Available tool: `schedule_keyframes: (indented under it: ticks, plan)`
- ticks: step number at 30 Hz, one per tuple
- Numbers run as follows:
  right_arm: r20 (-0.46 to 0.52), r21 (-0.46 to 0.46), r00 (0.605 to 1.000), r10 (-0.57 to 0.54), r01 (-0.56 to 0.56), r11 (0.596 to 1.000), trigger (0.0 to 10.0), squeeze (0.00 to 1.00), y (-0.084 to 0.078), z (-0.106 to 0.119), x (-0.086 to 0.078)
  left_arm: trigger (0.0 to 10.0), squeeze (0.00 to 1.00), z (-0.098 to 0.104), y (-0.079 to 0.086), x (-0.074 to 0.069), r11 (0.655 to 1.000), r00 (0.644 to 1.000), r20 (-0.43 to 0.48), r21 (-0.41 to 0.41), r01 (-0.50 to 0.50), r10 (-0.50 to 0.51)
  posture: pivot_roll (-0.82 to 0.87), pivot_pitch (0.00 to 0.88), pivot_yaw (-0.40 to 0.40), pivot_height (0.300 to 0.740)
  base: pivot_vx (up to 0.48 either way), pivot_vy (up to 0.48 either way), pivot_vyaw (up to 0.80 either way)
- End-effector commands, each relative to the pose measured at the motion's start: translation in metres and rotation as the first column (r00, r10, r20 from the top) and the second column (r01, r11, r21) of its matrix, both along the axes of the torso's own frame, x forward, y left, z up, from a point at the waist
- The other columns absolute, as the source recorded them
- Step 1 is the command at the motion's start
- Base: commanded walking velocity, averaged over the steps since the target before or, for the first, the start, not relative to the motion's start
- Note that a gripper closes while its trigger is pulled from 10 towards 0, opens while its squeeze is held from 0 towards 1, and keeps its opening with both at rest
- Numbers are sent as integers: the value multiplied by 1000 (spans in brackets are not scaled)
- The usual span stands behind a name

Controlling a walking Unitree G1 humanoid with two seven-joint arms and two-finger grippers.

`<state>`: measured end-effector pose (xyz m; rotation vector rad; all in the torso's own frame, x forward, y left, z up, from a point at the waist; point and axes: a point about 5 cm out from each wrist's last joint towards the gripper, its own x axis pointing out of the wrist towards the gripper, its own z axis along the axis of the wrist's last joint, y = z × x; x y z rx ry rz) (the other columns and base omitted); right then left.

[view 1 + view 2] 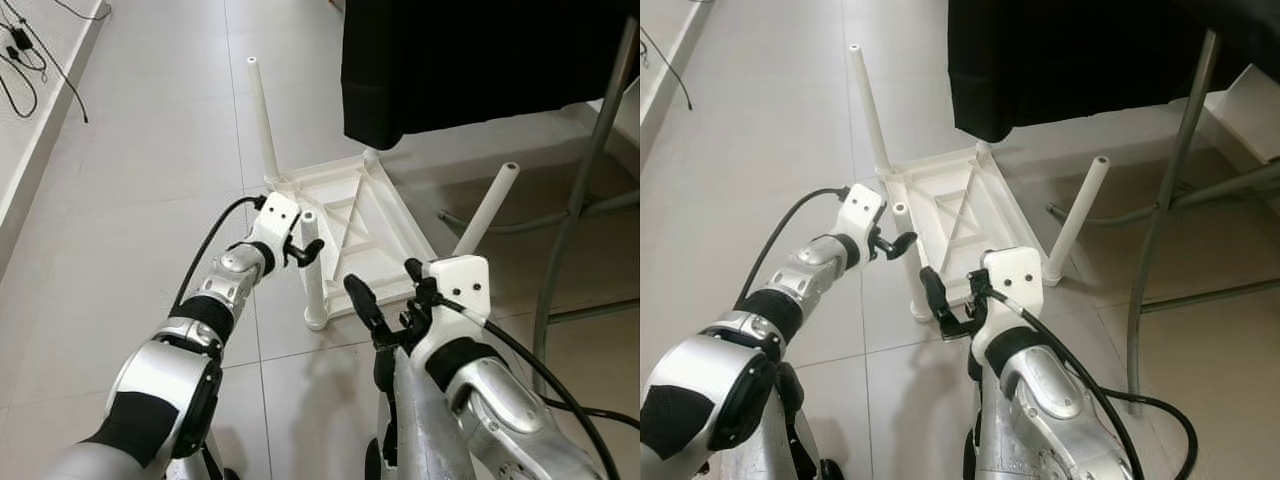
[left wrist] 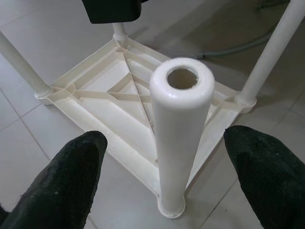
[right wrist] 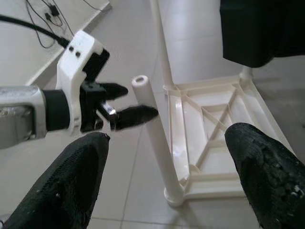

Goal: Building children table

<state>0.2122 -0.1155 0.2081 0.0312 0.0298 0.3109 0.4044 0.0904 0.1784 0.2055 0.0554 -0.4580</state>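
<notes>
Four legs stand up from the upside-down children table on the tiled floor. My left claw is spread wide beside the top of the near leg, fingers either side, not touching. My right claw hangs wide open near the table's near edge, holding nothing. Risk, as I judge it: closing off-centre could tilt the leg in its socket or slide the light table across the tiles. Obstructions: black cloth overhanging the far corner, a grey metal frame to the right, and cables along the wall at far left.
</notes>
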Motion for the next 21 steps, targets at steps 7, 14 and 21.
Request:
schedule_keyframes:
  ticks: [7,14,21]
  plan:
    - [-14,1,1000,6,-6,1000,10000,0,1,5,-17,10000,0,5,3,3,995,999,-8,-91,-41,40,-500,362,-7,405,0,0,0]
    - [-13,2,1000,29,-29,1000,10000,0,0,11,-26,0,0,27,15,10,978,988,64,-162,-129,141,-537,395,-35,405,0,0,0]
    - [-17,0,999,34,-34,999,10000,0,0,13,-24,0,0,36,25,13,971,975,90,-149,-188,203,-542,395,-41,405,0,0,0]
